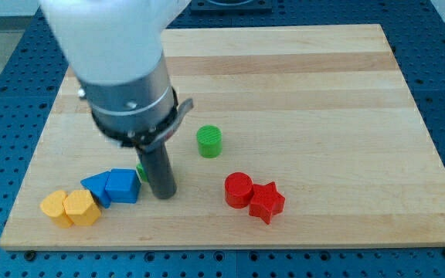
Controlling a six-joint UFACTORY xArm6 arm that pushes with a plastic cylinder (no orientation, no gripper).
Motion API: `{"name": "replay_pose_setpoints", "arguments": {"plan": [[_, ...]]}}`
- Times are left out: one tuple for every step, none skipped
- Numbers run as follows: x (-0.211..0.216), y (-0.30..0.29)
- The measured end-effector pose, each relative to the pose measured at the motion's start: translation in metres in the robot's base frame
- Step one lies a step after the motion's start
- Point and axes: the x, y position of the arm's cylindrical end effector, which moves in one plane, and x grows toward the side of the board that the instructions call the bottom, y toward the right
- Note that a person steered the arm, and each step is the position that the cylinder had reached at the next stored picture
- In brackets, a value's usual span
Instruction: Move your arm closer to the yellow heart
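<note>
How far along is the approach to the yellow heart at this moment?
Partly done. My tip rests low on the board, just to the view's right of the two blue blocks. The yellow blocks lie further to the view's left and slightly lower, beyond the blue ones; the heart is the left one. Left: closing that gap.

— Yellow heart (83, 207)?
— Lower left of the board near the view's bottom edge, flat on the wood, touching a second yellow block (56, 207) on its right.
— Other neighbours?
— Blue blocks (113, 186) just beside, upper right.
</note>
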Motion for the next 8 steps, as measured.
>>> {"name": "replay_pose_setpoints", "arguments": {"plan": [[-0.037, 0.006], [-0.064, 0.008], [-0.094, 0.008], [-0.113, 0.007], [-0.138, 0.007], [-0.163, -0.033], [-0.154, -0.110], [-0.128, -0.176]]}}
